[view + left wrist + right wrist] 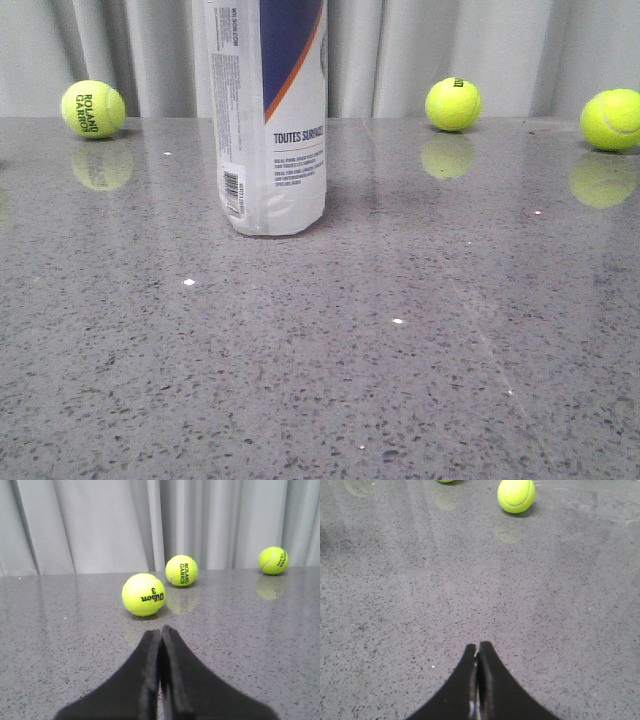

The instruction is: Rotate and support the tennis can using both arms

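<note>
Standing upright on the grey speckled table [420, 380], the tennis can [268, 120] sits left of centre in the front view, its top cut off by the frame, with the barcode low on its left side and the navy and orange swoosh above the words "TOUTES SURFACES". Three tennis balls rest along the far edge before the pale curtain [400, 50]: one marked Roland Garros [93, 108] to the can's left, two [453, 104] [611, 119] to its right, all well apart from it. Neither arm shows in the front view. The left gripper [160, 632] is clenched, fingers pressed together on nothing (a Wilson ball [143, 594] lies near its tips). The right gripper [478, 647] is likewise closed and empty, low over bare tabletop, with another ball [516, 495] well beyond it.
</note>
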You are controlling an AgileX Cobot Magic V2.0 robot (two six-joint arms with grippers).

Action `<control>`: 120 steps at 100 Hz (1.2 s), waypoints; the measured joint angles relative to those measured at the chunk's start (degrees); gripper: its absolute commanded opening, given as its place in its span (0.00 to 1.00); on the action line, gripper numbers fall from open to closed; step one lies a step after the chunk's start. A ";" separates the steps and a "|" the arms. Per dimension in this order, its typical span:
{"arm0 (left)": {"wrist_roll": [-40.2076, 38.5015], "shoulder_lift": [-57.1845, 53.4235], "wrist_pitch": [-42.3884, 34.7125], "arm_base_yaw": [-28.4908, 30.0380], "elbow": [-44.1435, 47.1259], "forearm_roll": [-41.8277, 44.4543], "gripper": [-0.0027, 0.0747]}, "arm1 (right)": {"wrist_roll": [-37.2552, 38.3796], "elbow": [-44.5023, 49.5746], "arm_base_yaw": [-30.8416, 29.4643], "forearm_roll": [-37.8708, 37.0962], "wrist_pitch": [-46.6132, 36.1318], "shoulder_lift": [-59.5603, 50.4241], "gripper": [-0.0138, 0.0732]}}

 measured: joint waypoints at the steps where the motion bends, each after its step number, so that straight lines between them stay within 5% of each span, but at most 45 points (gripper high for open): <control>1: 0.00 0.00 0.00 0.00 0.00 0.00 0.01 | 0.00 0.00 0.00 -0.18 0.00 0.00 0.08; 41: 0.00 0.00 -0.03 0.00 0.00 0.00 0.01 | 0.00 0.31 -0.25 -1.74 -2.66 0.00 0.08; 76: 0.00 0.00 -0.03 0.00 0.00 0.00 0.01 | -3.71 11.61 -13.62 5.08 -32.33 0.00 0.08; 107: 0.00 0.00 -0.03 0.00 0.00 0.00 0.01 | -20.82 23.16 -27.69 20.35 -59.67 0.00 0.08; 120: 0.00 0.00 -0.03 0.00 0.00 0.00 0.01 | -23.64 26.34 -31.11 22.96 -63.75 0.00 0.08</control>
